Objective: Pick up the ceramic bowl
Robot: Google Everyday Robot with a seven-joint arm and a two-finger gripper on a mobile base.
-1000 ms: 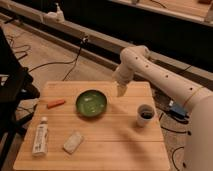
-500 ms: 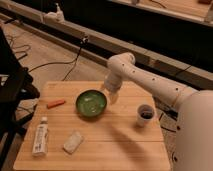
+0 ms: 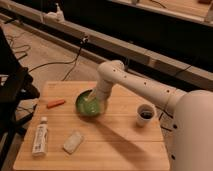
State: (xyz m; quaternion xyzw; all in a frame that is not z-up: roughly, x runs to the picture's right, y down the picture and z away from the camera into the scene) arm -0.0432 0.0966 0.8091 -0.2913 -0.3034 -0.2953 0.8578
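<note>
Gripper point(image 3: 93, 105) open just above glossy green, dark-rimmed ceramic bowl point(image 3: 81, 104), its grasp not yet made

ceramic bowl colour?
The ceramic bowl is glossy green with a darker rim, shown in the camera view. The gripper is at the bowl.

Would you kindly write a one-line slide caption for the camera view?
The arm's gripper is just above the green ceramic bowl on the wooden table, with a white cup standing apart nearby.
</note>
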